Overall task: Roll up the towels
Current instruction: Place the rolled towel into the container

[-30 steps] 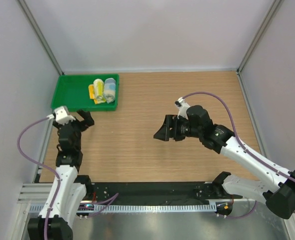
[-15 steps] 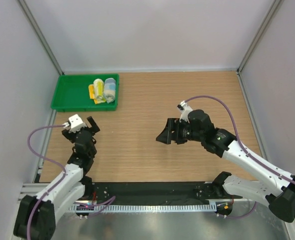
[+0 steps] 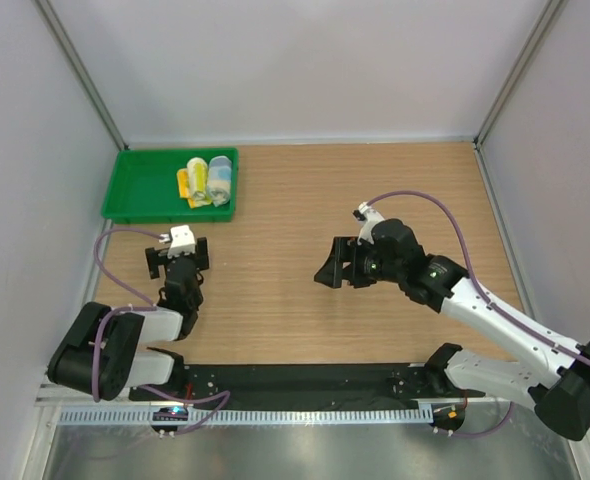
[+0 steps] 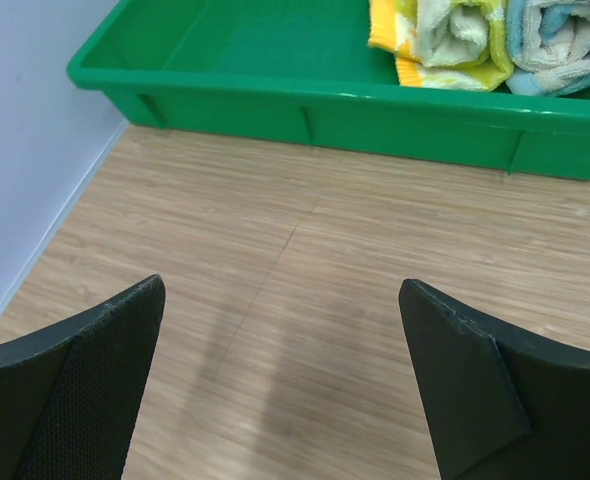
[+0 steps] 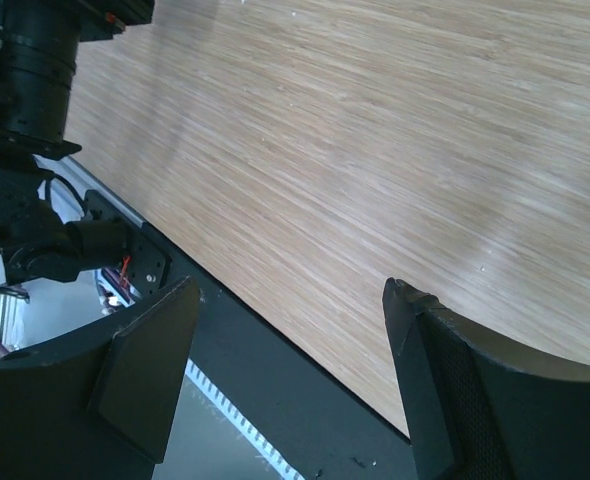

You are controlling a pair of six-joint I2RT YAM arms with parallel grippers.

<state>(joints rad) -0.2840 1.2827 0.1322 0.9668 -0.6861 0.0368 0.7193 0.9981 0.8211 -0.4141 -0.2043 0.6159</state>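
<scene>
Both towels lie rolled side by side at the right end of the green tray (image 3: 140,190): the yellow-green and white towel (image 3: 196,180) with its orange edge, and to its right the light blue and white towel (image 3: 219,178). The left wrist view shows the same yellow-green roll (image 4: 453,35) and blue roll (image 4: 565,40) over the tray's near wall (image 4: 325,110). My left gripper (image 3: 179,257) is folded back low near its base, open and empty, pointing toward the tray. My right gripper (image 3: 337,265) hovers open and empty over mid-table.
The tray sits in the far left corner against the wall. A black strip with cable rail (image 3: 305,385) runs along the near table edge, also seen as a black strip (image 5: 275,380) in the right wrist view. Bare wood (image 3: 375,190) lies between tray and right gripper.
My left arm has pulled back and folded down toward its base, its gripper moving right and nearer. The right gripper has drifted slightly nearer. The towels have not moved.
</scene>
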